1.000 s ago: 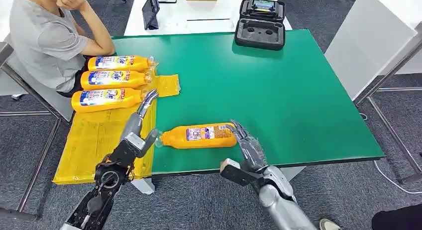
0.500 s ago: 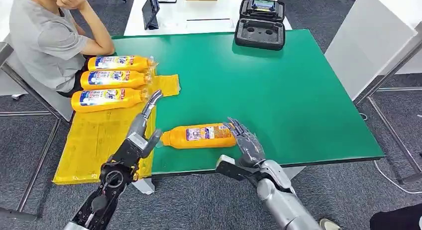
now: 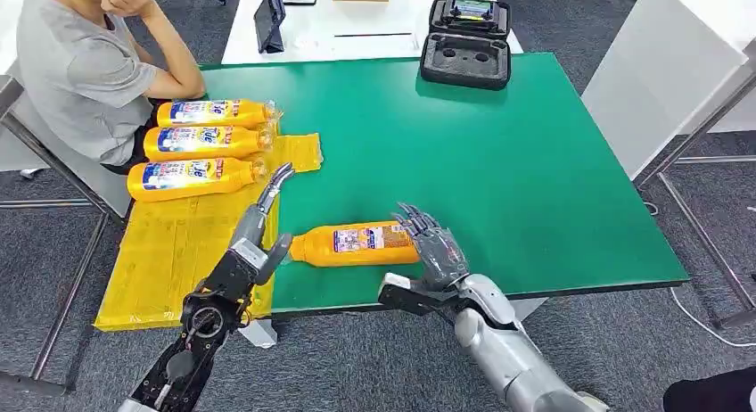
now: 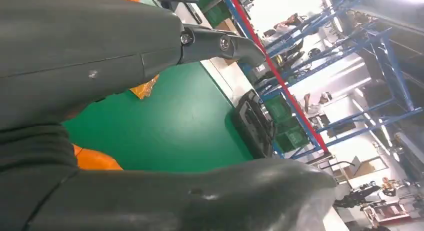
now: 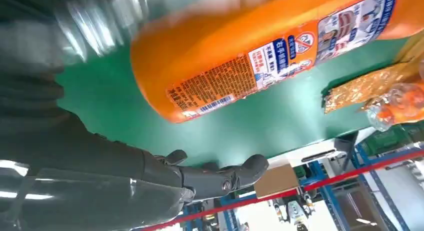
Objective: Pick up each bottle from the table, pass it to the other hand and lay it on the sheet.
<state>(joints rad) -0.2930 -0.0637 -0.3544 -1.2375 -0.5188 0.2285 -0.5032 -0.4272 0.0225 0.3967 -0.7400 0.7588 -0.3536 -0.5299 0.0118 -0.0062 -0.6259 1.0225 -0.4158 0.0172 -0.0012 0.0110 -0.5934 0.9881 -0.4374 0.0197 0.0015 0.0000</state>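
An orange bottle (image 3: 357,243) lies on its side on the green table (image 3: 499,162) near the front edge, cap toward the yellow sheet (image 3: 174,251). My right hand (image 3: 430,249) is at its base end with fingers spread over it and the thumb low by the table edge; it holds nothing. In the right wrist view the bottle (image 5: 260,56) lies close above the fingers (image 5: 220,176). My left hand (image 3: 258,226) hovers open over the sheet's edge, just beside the cap. Three more orange bottles (image 3: 207,142) lie side by side on the sheet's far end.
A person (image 3: 80,64) sits at the table's left, next to the sheet's bottles. A black open case (image 3: 465,42) stands at the far edge. A white table with a tablet (image 3: 269,15) lies beyond. A white panel (image 3: 660,82) stands on the right.
My right hand has slid left and forward over the bottle's base end. My left hand has shifted slightly right toward the cap. The bottle has stayed put.
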